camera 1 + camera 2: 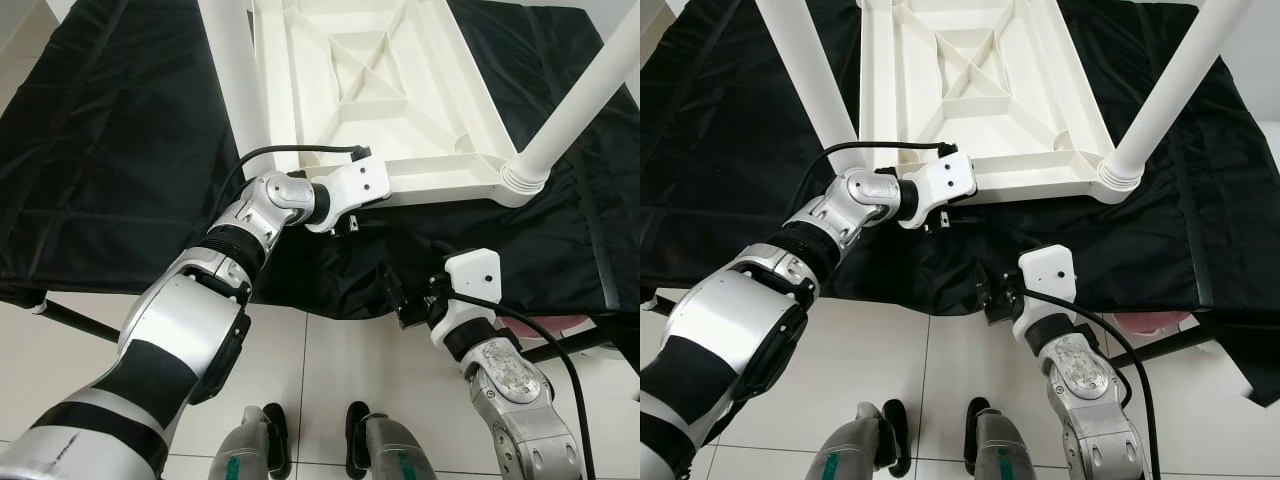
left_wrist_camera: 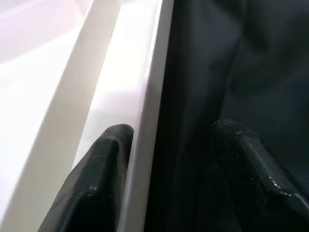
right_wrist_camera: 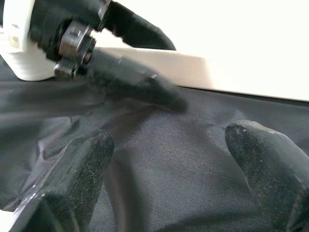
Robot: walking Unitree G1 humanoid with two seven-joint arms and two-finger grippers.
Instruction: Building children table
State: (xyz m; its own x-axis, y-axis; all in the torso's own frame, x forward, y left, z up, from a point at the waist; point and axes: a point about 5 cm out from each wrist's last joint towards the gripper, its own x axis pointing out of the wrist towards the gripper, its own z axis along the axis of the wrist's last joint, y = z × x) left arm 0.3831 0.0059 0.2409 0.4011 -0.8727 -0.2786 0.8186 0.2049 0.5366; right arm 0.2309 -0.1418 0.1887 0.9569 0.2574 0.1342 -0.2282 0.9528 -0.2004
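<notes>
A white plastic children's table (image 1: pixel 440 185) lies upside down on a black cloth (image 1: pixel 110 150), its ribbed underside facing up. Two white legs, one at the near left corner (image 1: pixel 232 70) and one at the near right corner (image 1: pixel 580 100), stand up from it. My left gripper (image 1: pixel 350 225) is at the table's near rim (image 2: pixel 149 96), open, one finger (image 2: pixel 108 159) inside against the rim wall and the other outside over the cloth. My right gripper (image 1: pixel 405 300) hangs open over the cloth's front edge, a little below and right of the left one, with nothing between its fingers (image 3: pixel 82 164).
The cloth covers a low platform whose front edge runs across the view, with black frame bars (image 1: pixel 75 318) under it. Pale tiled floor (image 1: pixel 330 370) and my feet lie below. A pink object (image 1: pixel 570 325) peeks out at the right under the cloth.
</notes>
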